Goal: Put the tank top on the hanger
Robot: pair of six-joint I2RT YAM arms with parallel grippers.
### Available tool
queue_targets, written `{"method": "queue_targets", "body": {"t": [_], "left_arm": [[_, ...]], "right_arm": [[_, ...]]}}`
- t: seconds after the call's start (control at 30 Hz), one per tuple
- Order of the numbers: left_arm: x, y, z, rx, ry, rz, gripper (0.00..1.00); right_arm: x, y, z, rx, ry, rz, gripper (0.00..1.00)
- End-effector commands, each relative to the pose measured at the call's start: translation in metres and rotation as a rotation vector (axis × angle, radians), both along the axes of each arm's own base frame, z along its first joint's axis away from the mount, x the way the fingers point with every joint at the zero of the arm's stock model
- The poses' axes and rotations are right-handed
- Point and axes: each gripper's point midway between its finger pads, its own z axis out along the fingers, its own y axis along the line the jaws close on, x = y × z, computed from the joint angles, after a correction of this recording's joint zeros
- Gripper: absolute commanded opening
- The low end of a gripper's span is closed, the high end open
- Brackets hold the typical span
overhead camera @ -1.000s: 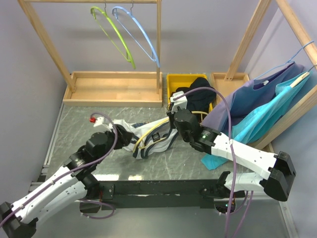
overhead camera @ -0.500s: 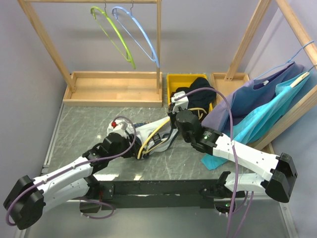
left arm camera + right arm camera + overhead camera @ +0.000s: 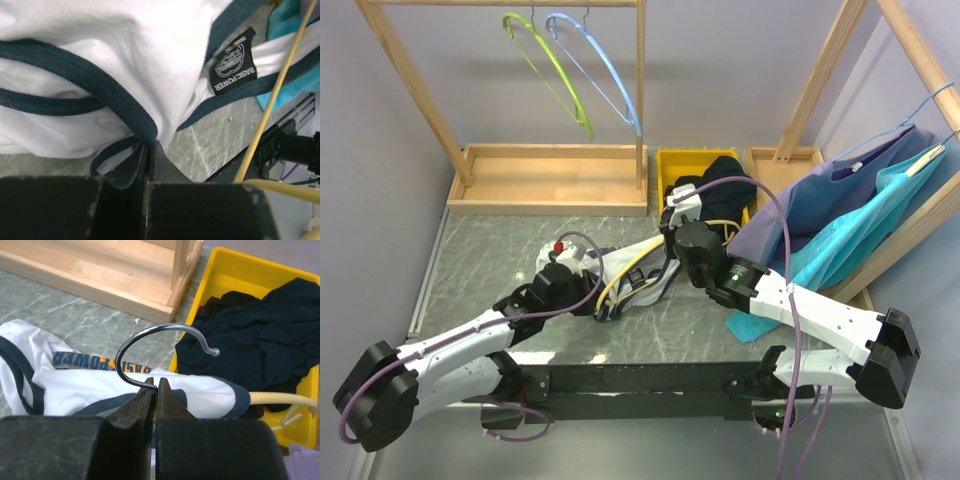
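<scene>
Pinching, left gripper (image 3: 147, 150): your left claw is pressed together on the navy trim of the tank top (image 3: 125, 45), low in the middle of the left wrist view.
Right gripper (image 3: 156, 387): its jaws are pressed together on the stem of the metal hook (image 3: 165, 332) of the hanger (image 3: 283, 75).
Tank top place: it lies crumpled on the marble table (image 3: 480, 260) at the middle of the top view, between your 2 grippers. Its dark label (image 3: 231, 61) faces up.
Hanger place: the yellow bar runs through the white cloth, and the hook points toward the yellow bin (image 3: 672, 162).
Edges: the wooden base (image 3: 550, 180) closes the upper left. The bin and the black garment (image 3: 250, 330) sit just behind the right gripper. The blue garment (image 3: 840, 195) and the teal garment (image 3: 880, 230) hang close to the right arm.
Open room: bare marble lies left of the left arm, out to the table's left edge.
Changed: 1 second ago the left gripper sat spread and further left, and it has since reached in and closed on the trim. The right gripper has not moved.
Counts: 2 arms, 1 tank top, 1 yellow hanger, 1 lime-green hanger (image 3: 552, 78), 2 light-blue hangers (image 3: 605, 75), 1 bin.
</scene>
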Motion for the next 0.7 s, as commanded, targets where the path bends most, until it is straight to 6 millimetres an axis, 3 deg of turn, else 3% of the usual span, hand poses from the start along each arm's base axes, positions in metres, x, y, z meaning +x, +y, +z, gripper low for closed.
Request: {"method": "queue_targets", "body": {"t": [0.0, 0.13, 0.17, 0.27, 0.67], "left_arm": [[0.021, -0.007, 0.047, -0.073, -0.116, 0.031, 0.01], [0.033, 0.021, 0.077, -0.149, -0.184, 0.152, 0.01], [0.04, 0.033, 0.081, -0.169, -0.193, 0.195, 0.01], [0.038, 0.049, 0.084, -0.204, -0.178, 0.213, 0.01], [0.026, 0.059, 0.117, -0.266, -0.205, 0.203, 0.01]], "right_arm": [[0.007, -0.008, 0.028, 0.058, -0.076, -0.079, 0.0], [0.013, -0.017, 0.029, 0.055, -0.098, -0.15, 0.0], [0.015, -0.018, 0.026, 0.047, -0.097, -0.161, 0.0], [0.021, -0.024, 0.024, 0.039, -0.092, -0.224, 0.0], [0.034, -0.043, 0.023, 0.007, -0.099, -0.367, 0.0]]}}
